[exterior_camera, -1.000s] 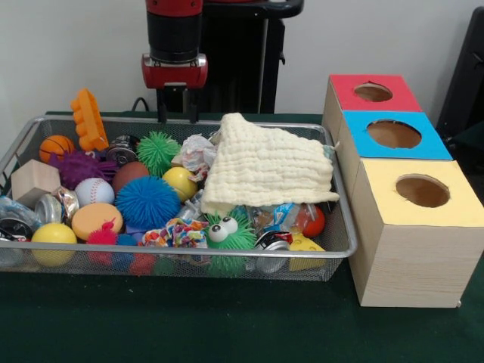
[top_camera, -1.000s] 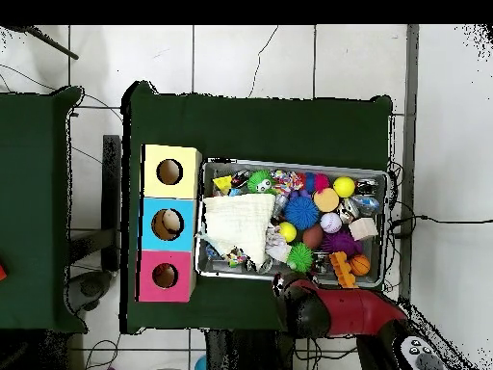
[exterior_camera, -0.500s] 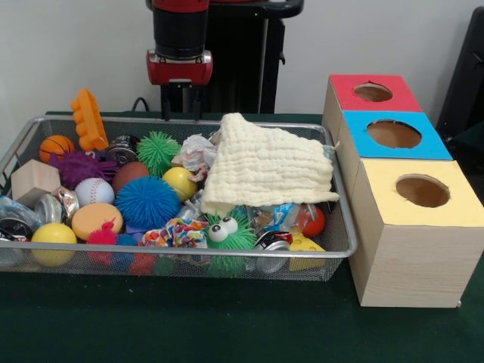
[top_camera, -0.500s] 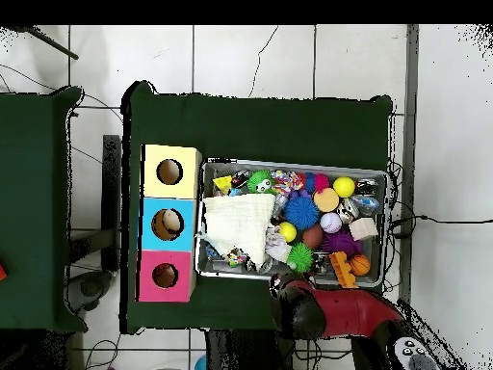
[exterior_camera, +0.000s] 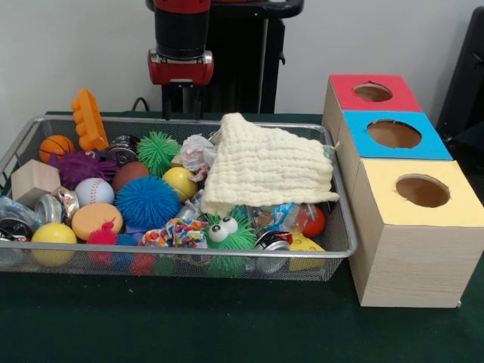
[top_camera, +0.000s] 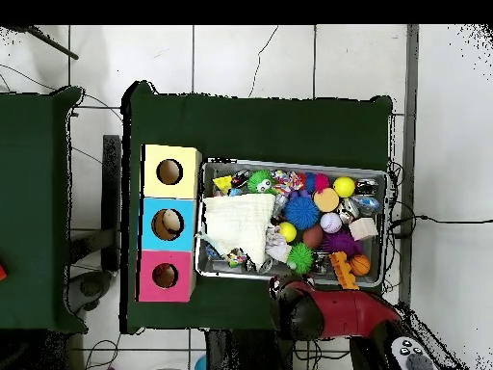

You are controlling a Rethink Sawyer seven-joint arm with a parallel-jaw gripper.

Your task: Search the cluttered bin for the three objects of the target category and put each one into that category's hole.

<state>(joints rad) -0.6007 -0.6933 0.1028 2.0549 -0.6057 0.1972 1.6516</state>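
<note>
Gripper [exterior_camera: 181,113] height unchanged, bin [exterior_camera: 333,249] crowded, cloth [exterior_camera: 265,166] atop

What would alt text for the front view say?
A wire basket full of toys and balls, with a cream cloth on top, sits beside three boxes with round holes. The tool hangs above the basket's far edge.

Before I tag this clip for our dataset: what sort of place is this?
Probably a robot lab's sorting test bench: a wire bin of toys and clutter on a green-covered table, three wooden boxes with colour-coded holes, and a robot arm's gripper above the bin's far edge.
</note>
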